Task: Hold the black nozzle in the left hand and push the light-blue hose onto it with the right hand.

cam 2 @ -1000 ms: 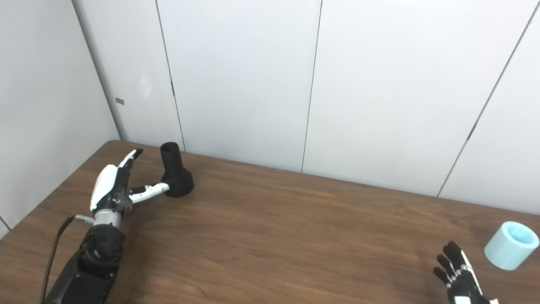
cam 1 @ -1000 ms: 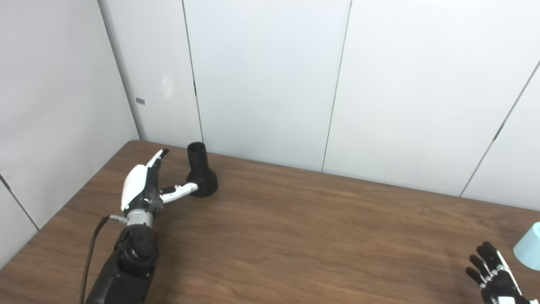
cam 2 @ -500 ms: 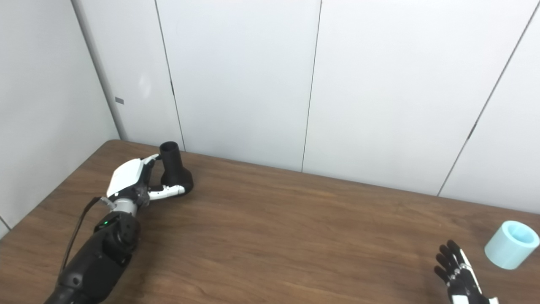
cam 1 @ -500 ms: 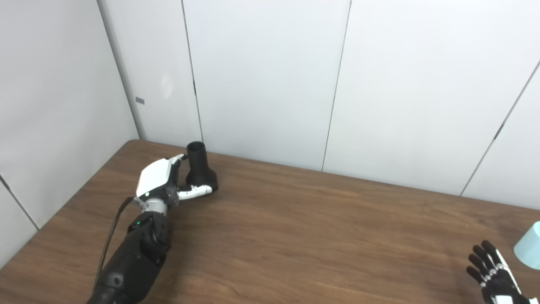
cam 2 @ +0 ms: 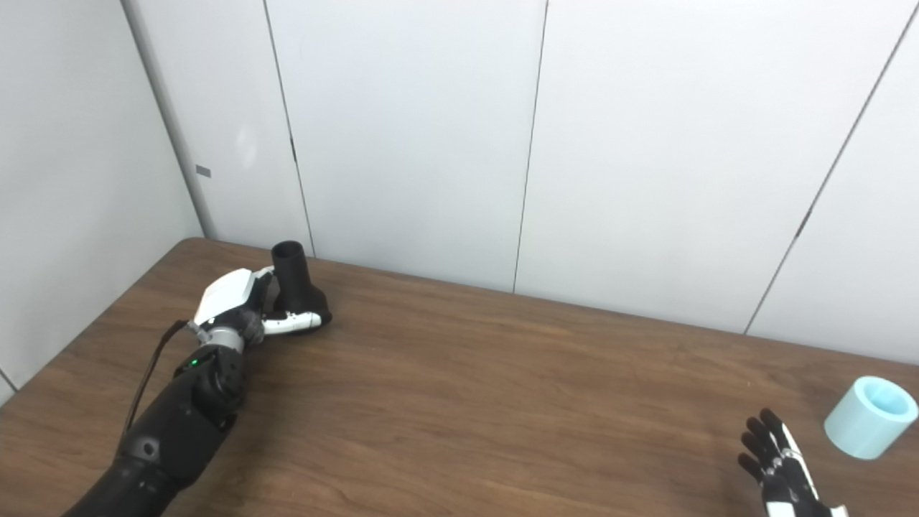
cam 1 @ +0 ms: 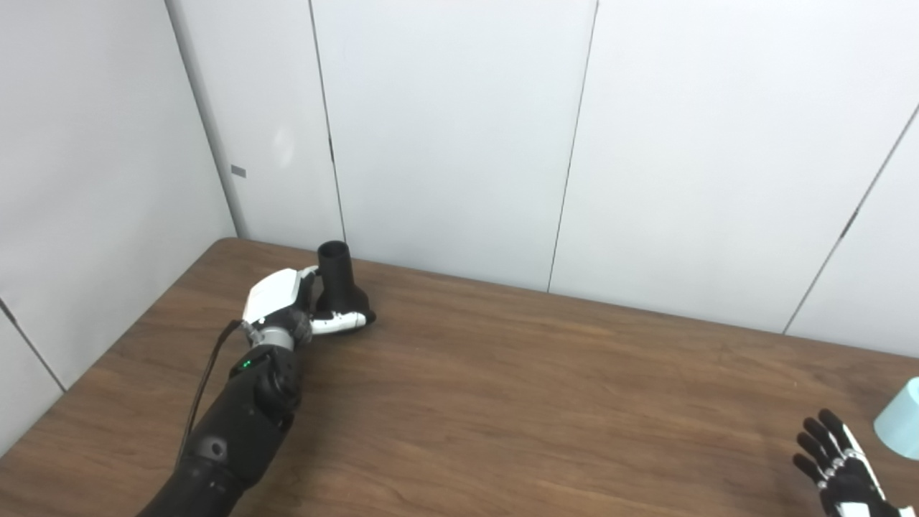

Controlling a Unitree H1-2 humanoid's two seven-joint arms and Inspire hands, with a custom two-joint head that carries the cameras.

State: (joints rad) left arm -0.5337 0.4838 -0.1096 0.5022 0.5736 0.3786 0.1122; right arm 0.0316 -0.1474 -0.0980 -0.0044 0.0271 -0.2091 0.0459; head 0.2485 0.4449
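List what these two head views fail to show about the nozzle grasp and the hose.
- Left hand on black nozzle: its own white back hides the fingers; closure unclear.
- Light-blue hose: the left eye view's right edge cuts it.
- Right hand: both bottom edges cut the palm.

The left hand (cam 1: 287, 305) moved in from beside the black nozzle (cam 1: 339, 276) and came right up against it, its fingers going around the neck and its thumb lying across the front of the flared base.
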